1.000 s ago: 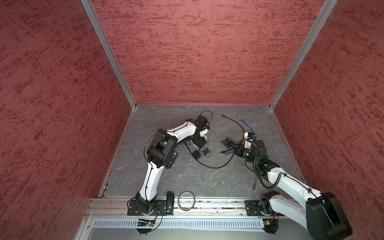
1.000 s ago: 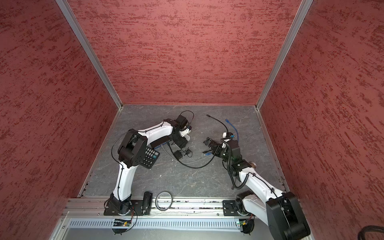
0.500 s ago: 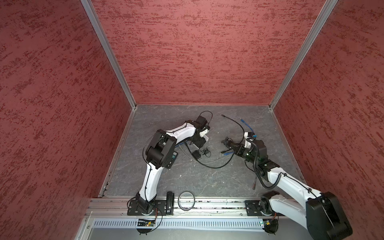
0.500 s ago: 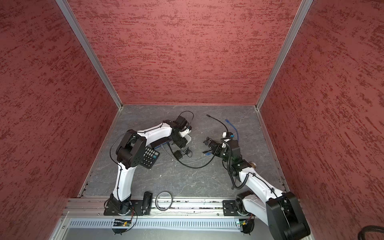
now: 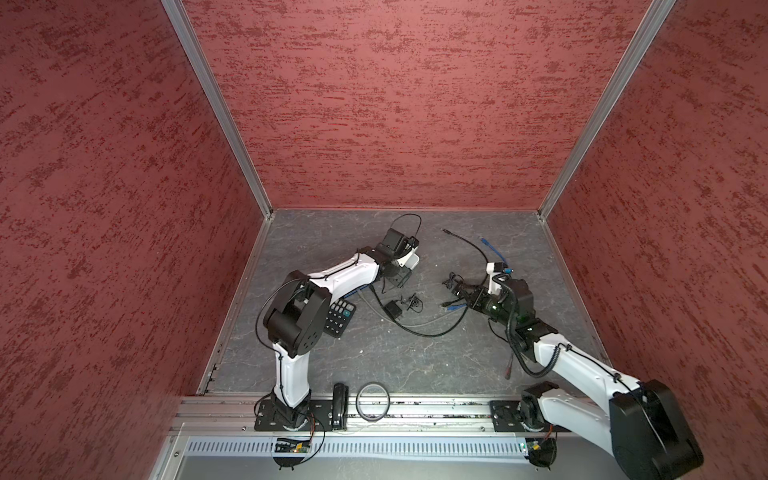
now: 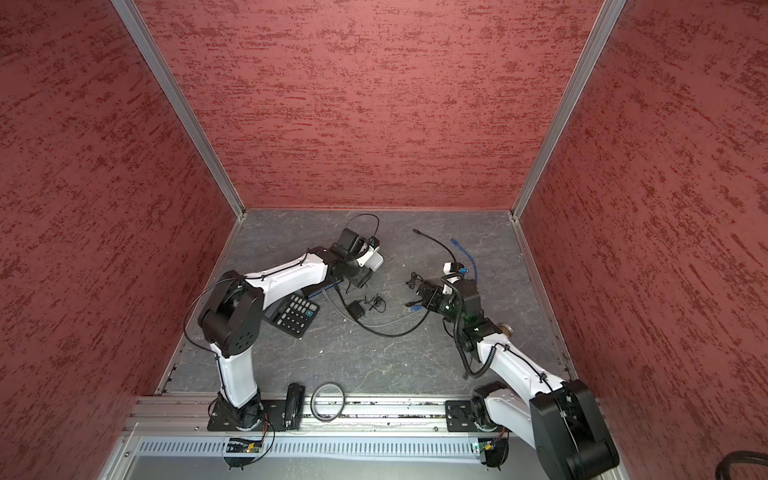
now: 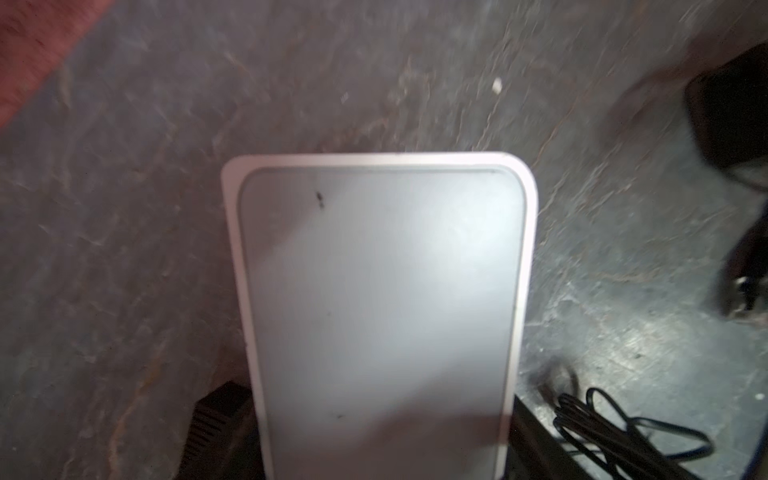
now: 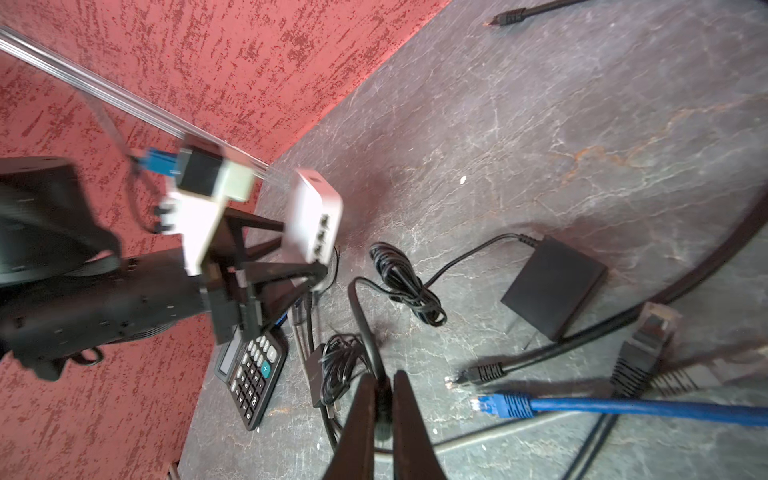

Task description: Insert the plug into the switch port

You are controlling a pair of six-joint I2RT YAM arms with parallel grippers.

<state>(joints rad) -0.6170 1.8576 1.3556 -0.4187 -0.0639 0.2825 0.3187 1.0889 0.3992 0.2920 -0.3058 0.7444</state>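
Observation:
The white switch (image 7: pixel 378 299) is tilted up off the grey floor, with my left gripper (image 7: pixel 374 428) shut on its sides. From the right wrist view its row of ports (image 8: pixel 322 232) faces towards my right arm. In both top views the switch (image 5: pixel 412 261) (image 6: pixel 376 261) pokes out from under the left wrist. My right gripper (image 8: pixel 380 386) is shut on a black plug (image 8: pixel 383 409), which is mostly hidden between the fingers; its black cable (image 8: pixel 359 299) curves away over the floor. The right gripper (image 5: pixel 457 289) hangs well apart from the switch, to its right.
A calculator (image 5: pixel 340 318) lies by the left arm's elbow. A black adaptor (image 8: pixel 552 286), cable bundles (image 8: pixel 407 286), a blue network cable (image 8: pixel 623 407) and a loose black plug (image 8: pixel 478 372) lie between the arms. A ring (image 5: pixel 373 401) and a black stapler (image 5: pixel 339 405) sit on the front rail. Red walls close three sides.
The left arm's elbow has swung left, uncovering the calculator, while its gripper stays on the switch. The right arm has not visibly moved.

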